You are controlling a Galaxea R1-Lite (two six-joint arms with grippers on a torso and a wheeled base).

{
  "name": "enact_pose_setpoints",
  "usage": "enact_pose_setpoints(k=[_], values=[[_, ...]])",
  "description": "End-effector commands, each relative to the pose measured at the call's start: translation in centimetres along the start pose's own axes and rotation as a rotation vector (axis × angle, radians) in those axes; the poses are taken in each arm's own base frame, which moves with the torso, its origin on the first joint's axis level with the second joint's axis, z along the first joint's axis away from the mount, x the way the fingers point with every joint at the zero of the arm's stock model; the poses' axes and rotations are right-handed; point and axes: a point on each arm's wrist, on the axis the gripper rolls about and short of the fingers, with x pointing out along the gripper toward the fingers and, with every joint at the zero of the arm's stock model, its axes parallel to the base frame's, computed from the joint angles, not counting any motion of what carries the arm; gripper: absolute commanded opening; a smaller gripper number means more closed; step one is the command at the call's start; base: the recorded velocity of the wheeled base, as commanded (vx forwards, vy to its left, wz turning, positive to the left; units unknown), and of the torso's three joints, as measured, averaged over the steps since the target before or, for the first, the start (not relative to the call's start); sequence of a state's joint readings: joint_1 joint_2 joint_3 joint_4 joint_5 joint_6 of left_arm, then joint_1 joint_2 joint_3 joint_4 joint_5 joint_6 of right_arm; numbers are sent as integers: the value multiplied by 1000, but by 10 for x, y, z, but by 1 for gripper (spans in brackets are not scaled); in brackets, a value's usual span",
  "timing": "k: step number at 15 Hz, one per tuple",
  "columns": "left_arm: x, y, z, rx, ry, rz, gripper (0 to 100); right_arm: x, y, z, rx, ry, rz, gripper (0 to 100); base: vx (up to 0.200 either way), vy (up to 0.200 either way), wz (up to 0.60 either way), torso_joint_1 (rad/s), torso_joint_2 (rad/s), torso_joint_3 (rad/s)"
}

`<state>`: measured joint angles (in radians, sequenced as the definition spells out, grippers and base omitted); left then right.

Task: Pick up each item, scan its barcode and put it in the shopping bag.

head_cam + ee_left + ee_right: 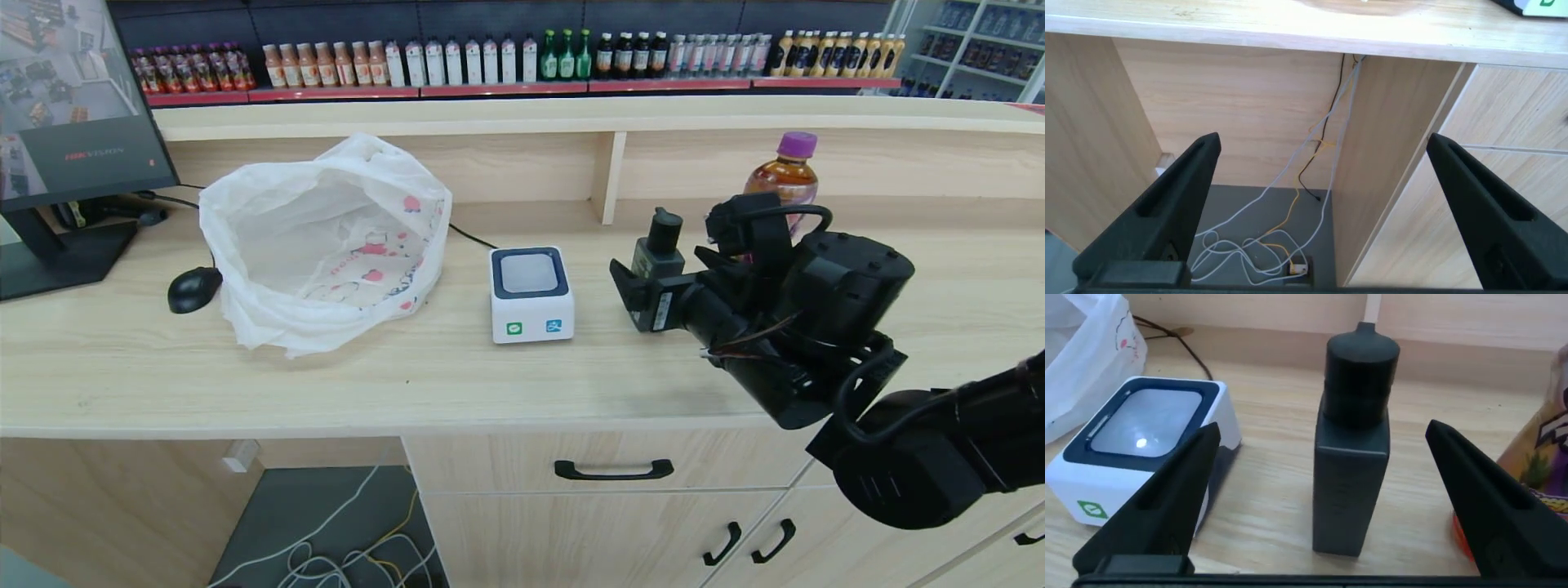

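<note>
A white plastic shopping bag (326, 245) stands open on the left of the wooden counter (408, 376). The white barcode scanner (531, 294) sits in the middle, its window facing up. Right of it stands a dark grey bottle with a black cap (660, 245). My right gripper (645, 294) is open at that bottle, one finger on each side and neither touching; in the right wrist view the dark bottle (1354, 457) stands upright between the fingers (1159, 514). An amber bottle with a purple cap (784, 175) stands behind. My left gripper (1319, 204) hangs open below the counter.
A monitor (65, 106) and a black mouse (194, 288) sit at the far left. A raised shelf with a divider (608, 175) bounds the counter's back. Drawers (612, 469) lie below the front edge, and loose cables (1282, 237) lie in the recess under the counter.
</note>
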<state>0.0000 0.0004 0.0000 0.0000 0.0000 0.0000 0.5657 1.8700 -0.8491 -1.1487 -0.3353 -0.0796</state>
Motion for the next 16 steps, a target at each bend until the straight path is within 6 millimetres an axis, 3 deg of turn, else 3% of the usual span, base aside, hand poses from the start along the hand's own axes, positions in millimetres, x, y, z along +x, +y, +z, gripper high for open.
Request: enact_pose_setpoints(k=[1,6,9,16], values=[[0,0,0,0,0,0,100,10,-7,-4,-2,0,-31,100,0,0,0,0,0,0],[0,0,0,0,0,0,100,31,-10,-8,26,-20,-53,100,0,0,0,0,0,0],[0,0,0,0,0,0,100,34,-8,-17,21,2,-49,100,0,0,0,0,0,0],[0,0,0,0,0,0,100,49,-7,-17,25,-29,-37,100,0,0,0,0,0,0]])
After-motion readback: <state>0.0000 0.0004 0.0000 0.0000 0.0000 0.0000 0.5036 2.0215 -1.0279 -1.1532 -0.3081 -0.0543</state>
